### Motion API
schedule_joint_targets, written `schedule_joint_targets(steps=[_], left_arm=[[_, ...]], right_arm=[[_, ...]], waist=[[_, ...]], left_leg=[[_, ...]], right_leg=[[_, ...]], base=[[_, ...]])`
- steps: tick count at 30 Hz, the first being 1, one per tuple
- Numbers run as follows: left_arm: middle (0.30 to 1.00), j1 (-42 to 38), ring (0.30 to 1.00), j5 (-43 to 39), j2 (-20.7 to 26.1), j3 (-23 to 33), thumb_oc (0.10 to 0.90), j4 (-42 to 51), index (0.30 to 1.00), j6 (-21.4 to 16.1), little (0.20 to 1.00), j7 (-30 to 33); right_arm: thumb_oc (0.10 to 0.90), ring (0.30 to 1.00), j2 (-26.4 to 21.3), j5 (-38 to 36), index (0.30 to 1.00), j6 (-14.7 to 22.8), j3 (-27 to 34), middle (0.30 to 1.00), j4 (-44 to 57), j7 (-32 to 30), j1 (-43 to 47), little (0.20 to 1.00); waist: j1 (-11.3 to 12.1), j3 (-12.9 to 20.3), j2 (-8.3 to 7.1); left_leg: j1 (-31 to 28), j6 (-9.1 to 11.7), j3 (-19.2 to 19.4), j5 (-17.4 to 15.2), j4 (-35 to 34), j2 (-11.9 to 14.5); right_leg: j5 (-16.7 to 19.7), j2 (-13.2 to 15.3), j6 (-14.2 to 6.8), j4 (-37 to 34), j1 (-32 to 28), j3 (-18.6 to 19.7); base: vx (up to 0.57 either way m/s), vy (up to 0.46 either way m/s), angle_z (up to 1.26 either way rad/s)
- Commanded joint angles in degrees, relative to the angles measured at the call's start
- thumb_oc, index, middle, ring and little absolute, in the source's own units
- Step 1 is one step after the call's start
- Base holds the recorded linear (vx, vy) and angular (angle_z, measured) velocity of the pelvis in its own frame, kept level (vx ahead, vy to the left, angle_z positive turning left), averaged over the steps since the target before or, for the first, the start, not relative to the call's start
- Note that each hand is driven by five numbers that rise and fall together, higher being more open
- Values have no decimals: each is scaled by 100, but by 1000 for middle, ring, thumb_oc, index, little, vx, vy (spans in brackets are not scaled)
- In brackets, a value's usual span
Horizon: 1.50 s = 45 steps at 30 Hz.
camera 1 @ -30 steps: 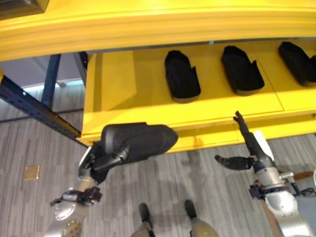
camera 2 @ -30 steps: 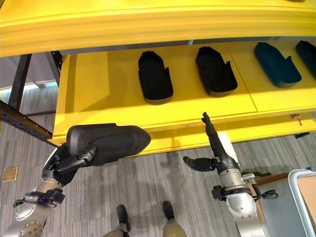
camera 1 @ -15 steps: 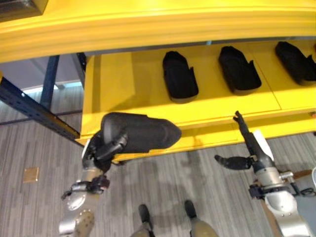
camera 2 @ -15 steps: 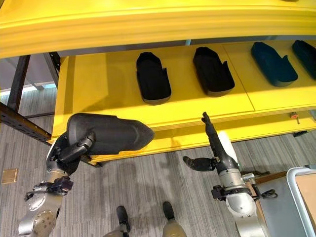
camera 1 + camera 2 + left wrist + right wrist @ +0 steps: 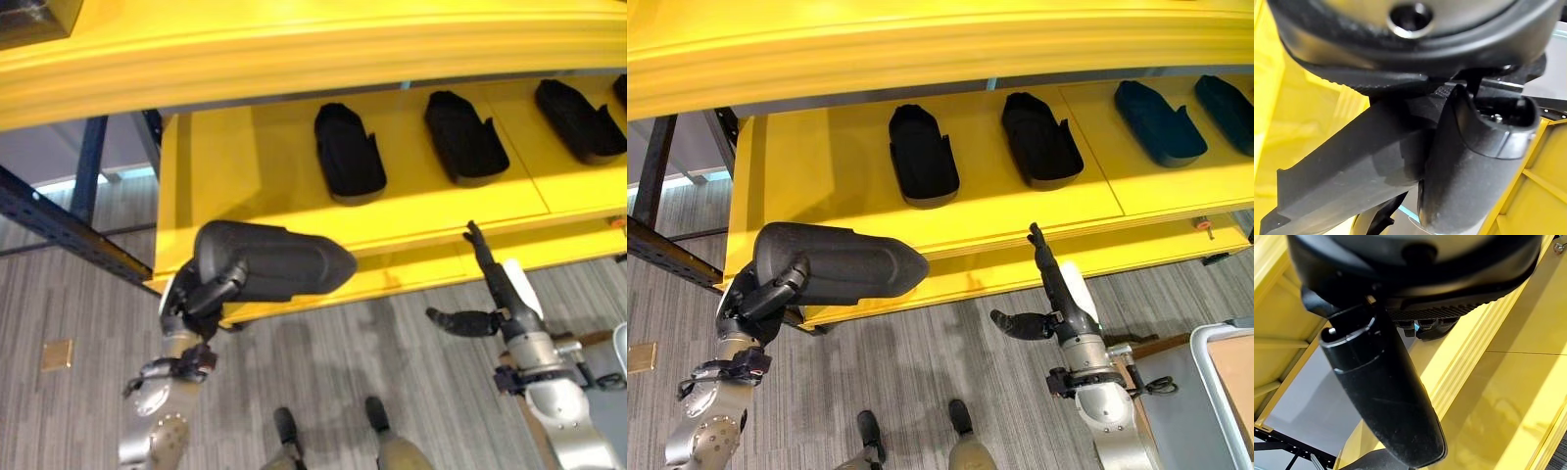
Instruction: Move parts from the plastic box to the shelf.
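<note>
A large black moulded part (image 5: pixel 279 259) hangs level in front of the left end of the yellow shelf (image 5: pixel 225 166), overlapping its front edge. My left hand (image 5: pixel 201 299) is shut on the part's left end, and my thumb (image 5: pixel 1474 166) is curled against the part (image 5: pixel 1352 161). Four similar dark parts (image 5: pixel 348 152) (image 5: pixel 463 137) (image 5: pixel 578 119) lie in a row on the shelf. My right hand (image 5: pixel 505 299) is open below the shelf's front edge, with straight fingers pointing up and nothing in it. Its thumb (image 5: pixel 1386 396) shows before the grey carpet.
A thick yellow upper shelf beam (image 5: pixel 294 49) overhangs the lower shelf. A dark blue rack brace (image 5: pixel 59 230) slants at the left. A light-rimmed box corner (image 5: pixel 1225 382) stands at the lower right. Bare shelf surface lies left of the row of parts.
My left arm has drawn more upright and lifted the black part slightly up against the shelf's front edge. The view has shifted a little. The right hand has stayed still.
</note>
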State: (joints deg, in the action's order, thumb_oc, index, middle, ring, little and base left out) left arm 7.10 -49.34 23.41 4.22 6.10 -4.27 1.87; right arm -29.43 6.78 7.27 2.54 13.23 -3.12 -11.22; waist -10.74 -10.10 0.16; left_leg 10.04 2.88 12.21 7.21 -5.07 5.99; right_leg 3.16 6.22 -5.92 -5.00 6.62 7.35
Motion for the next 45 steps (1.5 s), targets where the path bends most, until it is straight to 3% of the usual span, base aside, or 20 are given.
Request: schedule_joint_targets(steps=[1,13,26,35,36,45], left_arm=[[300,-1200,300,-459,26,642,400,481,300,-1256,300,78],[300,-1152,300,-1041,-301,563,400,508,300,-1231,300,90],[300,-970,300,-1708,-677,-156,400,619,300,-923,300,0],[300,-947,300,-1424,-651,63,400,538,300,-1037,300,171],[300,-1050,300,-1134,-597,301,400,529,300,-1196,300,371],[300,-1207,300,-794,-604,693,400,704,300,-1499,300,693]], right_arm=[[900,1000,-82,111,1000,409,372,1000,475,-292,405,1000],[900,1000,-47,145,1000,327,332,1000,470,-322,417,1000],[900,1000,-37,207,1000,140,247,1000,524,-440,483,1000],[900,1000,-57,255,1000,96,259,1000,524,-460,504,1000],[900,1000,-61,253,1000,100,261,1000,503,-453,514,1000],[900,1000,-52,212,1000,149,262,1000,539,-397,509,1000]], waist=[[53,400,7],[64,409,-6],[24,369,-68],[58,408,-101],[70,425,-126],[99,470,-147]], left_leg=[[-595,246,253,-411,7,441],[-613,231,242,-433,7,432],[-650,168,220,-490,7,387],[-646,164,239,-485,7,392],[-660,170,248,-494,7,393],[-692,188,269,-503,7,397]], right_leg=[[-795,-31,-36,0,-499,-35],[-806,-14,-45,0,-519,-32],[-809,22,-79,0,-556,-31],[-790,24,-76,0,-536,-18],[-787,19,-74,0,-545,-19],[-798,8,-54,0,-561,2]], base=[[0,0,0],[0,0,0],[0,2,0],[0,0,0],[0,0,0],[0,0,0]])
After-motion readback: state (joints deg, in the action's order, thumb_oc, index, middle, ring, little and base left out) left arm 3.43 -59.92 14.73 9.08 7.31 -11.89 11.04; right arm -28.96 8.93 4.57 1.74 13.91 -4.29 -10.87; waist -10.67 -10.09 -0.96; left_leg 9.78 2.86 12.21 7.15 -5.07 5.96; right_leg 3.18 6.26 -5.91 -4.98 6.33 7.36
